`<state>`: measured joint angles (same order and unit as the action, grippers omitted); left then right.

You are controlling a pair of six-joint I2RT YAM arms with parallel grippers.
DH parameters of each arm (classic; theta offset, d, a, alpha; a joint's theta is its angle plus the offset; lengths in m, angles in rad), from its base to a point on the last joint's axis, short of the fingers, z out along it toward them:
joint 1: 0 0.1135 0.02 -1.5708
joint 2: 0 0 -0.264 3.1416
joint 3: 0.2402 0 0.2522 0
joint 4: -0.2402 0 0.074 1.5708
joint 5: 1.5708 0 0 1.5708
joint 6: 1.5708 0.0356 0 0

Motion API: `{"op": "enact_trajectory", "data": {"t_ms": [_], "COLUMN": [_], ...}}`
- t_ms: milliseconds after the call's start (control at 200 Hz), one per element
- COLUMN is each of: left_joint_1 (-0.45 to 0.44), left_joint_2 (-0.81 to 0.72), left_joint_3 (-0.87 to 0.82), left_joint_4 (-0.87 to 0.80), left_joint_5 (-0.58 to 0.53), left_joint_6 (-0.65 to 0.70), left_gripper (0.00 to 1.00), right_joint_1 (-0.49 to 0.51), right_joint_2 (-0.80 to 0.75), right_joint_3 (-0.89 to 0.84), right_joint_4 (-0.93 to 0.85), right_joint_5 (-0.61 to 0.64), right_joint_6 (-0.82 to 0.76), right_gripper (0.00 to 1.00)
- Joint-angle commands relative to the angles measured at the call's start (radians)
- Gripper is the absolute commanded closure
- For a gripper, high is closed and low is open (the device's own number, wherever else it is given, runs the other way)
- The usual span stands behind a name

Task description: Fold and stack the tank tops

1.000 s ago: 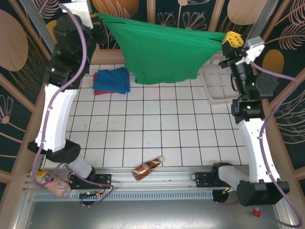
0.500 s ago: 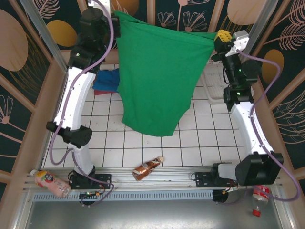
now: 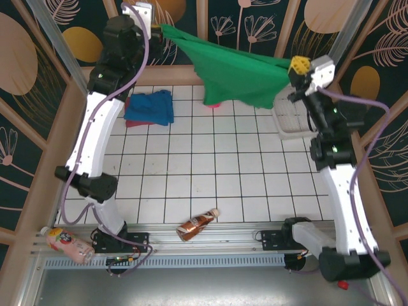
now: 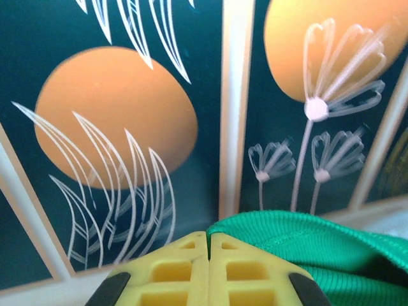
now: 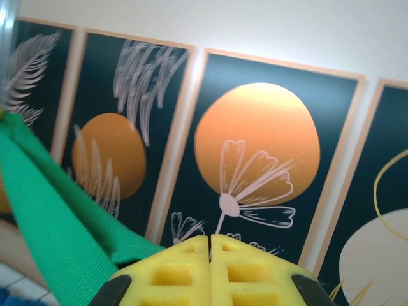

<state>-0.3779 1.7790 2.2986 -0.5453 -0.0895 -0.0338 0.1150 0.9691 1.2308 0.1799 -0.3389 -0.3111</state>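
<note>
The green tank top hangs in the air at the back of the table, stretched between both grippers. My left gripper is shut on its left end, high by the back wall. Its yellow fingertips press together with the green hem coming out on their right. My right gripper is shut on the right end. There the green cloth leaves the closed fingertips to the left. The bright blue tank top lies folded on the maroon one at the back left.
A white basket stands at the back right under the right arm. Something pink peeks out below the green cloth. A brown bottle lies near the front rail, and another bottle at the front left corner.
Half a second ago the green tank top hung long toward the front. It has swung back and up and now bunches short between the grippers. The right gripper has dropped slightly.
</note>
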Motion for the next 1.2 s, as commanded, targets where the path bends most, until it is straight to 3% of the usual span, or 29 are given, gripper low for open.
{"op": "enact_trajectory", "data": {"t_ms": [0, 75, 155, 315, 455, 580, 740, 931, 1196], "left_joint_1": [0.01, 0.01, 0.01, 0.01, 0.01, 0.01, 0.01, 0.011, 0.11], "left_joint_2": [-0.163, -0.299, -0.407, -0.517, -0.524, -0.558, -0.507, -0.426, -0.315], "left_joint_3": [-0.214, -0.471, -0.717, -1.057, -1.169, -1.22, -1.239, -1.251, -1.143], "left_joint_4": [-0.063, -0.053, -0.043, -0.02, -0.102, -0.176, -0.361, -0.376, -0.34], "left_joint_5": [0.076, 0.007, -0.092, -0.076, -0.197, -0.303, -0.395, -0.449, -0.535], "left_joint_6": [0.027, 0.018, -0.007, -0.071, -0.128, -0.233, -0.435, -0.564, -0.499], "left_gripper": [1.0, 1.0, 1.0, 1.0, 1.0, 1.0, 1.0, 1.0, 1.0], "right_joint_1": [0.049, 0.129, 0.27, 0.564, 0.919, 1.094, 1.145, 1.146, 1.134], "right_joint_2": [-0.105, -0.163, -0.209, -0.288, -0.208, -0.106, -0.01, 0.066, 0.247], "right_joint_3": [-0.057, -0.113, -0.197, -0.394, -0.467, -0.525, -0.569, -0.583, -0.489], "right_joint_4": [-0.35, -0.502, -0.635, -0.836, -0.911, -0.832, -0.64, -0.471, -0.225], "right_joint_5": [-0.029, -0.017, 0.099, 0.211, 0.35, 0.397, 0.359, 0.284, 0.168], "right_joint_6": [-0.181, -0.218, -0.237, -0.152, -0.144, -0.132, -0.141, -0.179, -0.2], "right_gripper": [1.0, 1.0, 1.0, 1.0, 1.0, 1.0, 1.0, 1.0, 1.0]}}
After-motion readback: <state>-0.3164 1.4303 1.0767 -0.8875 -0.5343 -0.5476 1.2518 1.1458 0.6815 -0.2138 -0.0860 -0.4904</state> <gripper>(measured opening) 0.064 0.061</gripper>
